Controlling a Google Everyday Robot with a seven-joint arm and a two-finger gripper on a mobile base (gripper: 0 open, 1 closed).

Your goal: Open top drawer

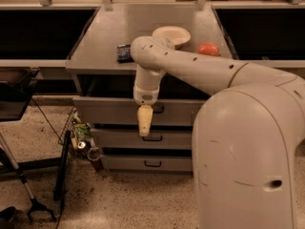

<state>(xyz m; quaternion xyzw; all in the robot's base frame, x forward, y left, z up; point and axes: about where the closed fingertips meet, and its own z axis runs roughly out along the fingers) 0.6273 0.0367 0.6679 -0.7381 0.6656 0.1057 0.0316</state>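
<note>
The top drawer is the tall grey front just under the counter, and it sits partly open. Its small black handle shows at the centre, just right of my gripper. My gripper hangs pointing down in front of the drawer front, level with its lower edge and slightly left of the handle. It holds nothing that I can see. Two shorter grey drawers lie below, the middle one and the bottom one, both closed.
On the grey counter stand a cream bowl, a red-orange round thing and a dark packet. A wire basket of clutter and a black stand are on the floor at left. My own body fills the right foreground.
</note>
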